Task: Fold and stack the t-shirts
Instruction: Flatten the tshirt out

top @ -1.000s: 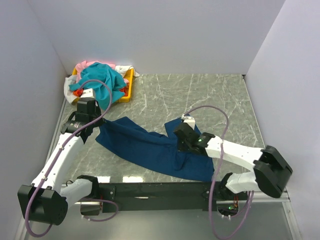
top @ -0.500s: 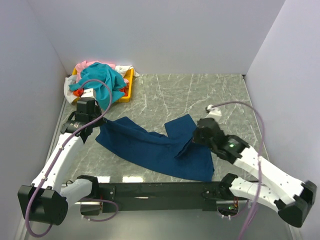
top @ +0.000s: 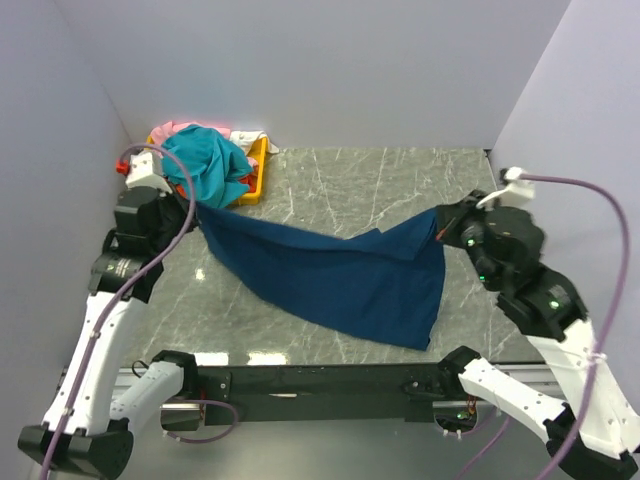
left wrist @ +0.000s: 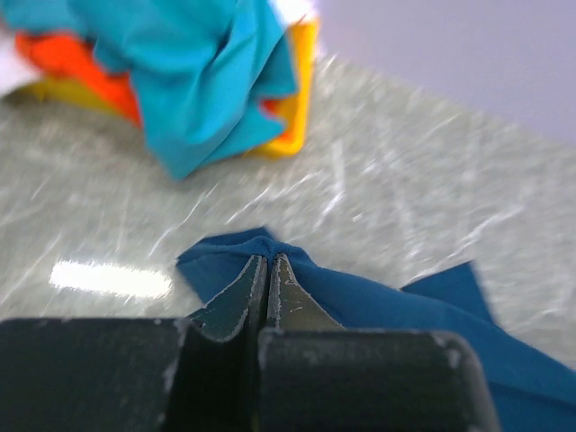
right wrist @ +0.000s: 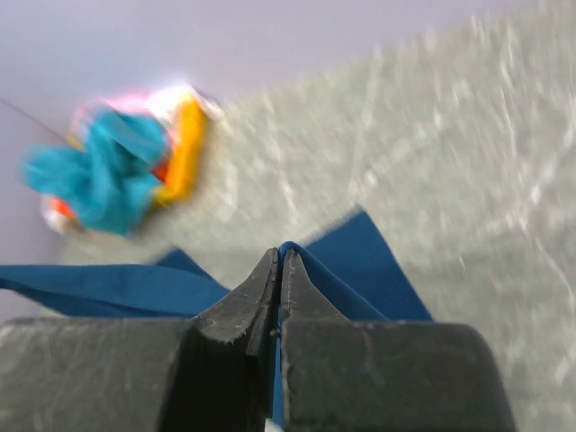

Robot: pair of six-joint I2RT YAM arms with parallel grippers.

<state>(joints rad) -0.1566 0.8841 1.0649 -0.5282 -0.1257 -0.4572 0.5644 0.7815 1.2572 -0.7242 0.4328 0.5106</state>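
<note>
Setting: You work between plain pale walls (top: 320, 70) on a grey marbled counter (top: 340, 190) with glare patches near its front edge.
Where the shirt is: The navy t-shirt (top: 340, 285) hangs spread between your two arms across the middle of the counter. Its upper edge is drawn taut from left to right, and the lower part sags toward the front edge.
Left jaws: The left gripper (left wrist: 267, 261) has its jaws pinched tight on a bunched corner of the navy cloth, near the yellow tray (top: 257, 172).
Right jaws: The right gripper (right wrist: 280, 255) has its jaws closed on a thin edge of the same shirt, out by the right wall.
Handling: Expect soft, light, limp cotton. It drapes, creases and holds no shape of its own. A thin pinch like these may slip if you pull the span much tighter.
Where to hold: Corners and seamed edges, where the cloth is doubled, give the surest bite. The wrist views are blurred, so whether you hold the hem or the shoulders cannot be told.
Look: Deep navy, matte and plain, with one flap lapped over near the upper right and long diagonal folds across the body.
Other shirts: The teal shirt (top: 205, 165) tops a heap in the tray at the far-left corner, with the orange shirt (left wrist: 85, 81), pink shirt (top: 178, 128) and white shirt (top: 252, 134) under and behind it, all unfolded.
</note>
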